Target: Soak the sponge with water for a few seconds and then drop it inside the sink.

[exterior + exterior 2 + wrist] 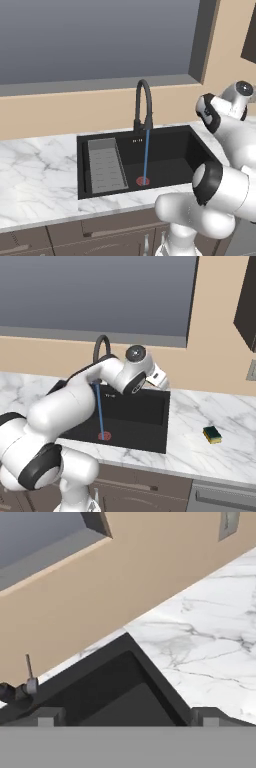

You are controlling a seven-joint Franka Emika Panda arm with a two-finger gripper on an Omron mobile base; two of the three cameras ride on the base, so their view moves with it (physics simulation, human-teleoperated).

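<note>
The sponge (pixel 212 434), a small yellow block with a dark green top, lies flat on the marble counter to the right of the sink. The sink (pixel 165 145) is a black recessed basin with a black arched faucet (pixel 143 102). Water (pixel 146 155) falls from the spout in a thin blue stream onto the red drain (pixel 143 181). My gripper (pixel 128 719) is open, its two tips wide apart with nothing between them. It hovers over the sink's back right corner (pixel 125 643), well left of the sponge and above it.
A grey ribbed tray (pixel 105 165) fills the left part of the basin. Marble counter (pixel 220 411) runs on both sides of the sink. A beige wall and a window sill stand close behind the faucet. A wall outlet (pixel 251 370) sits above the counter at the right.
</note>
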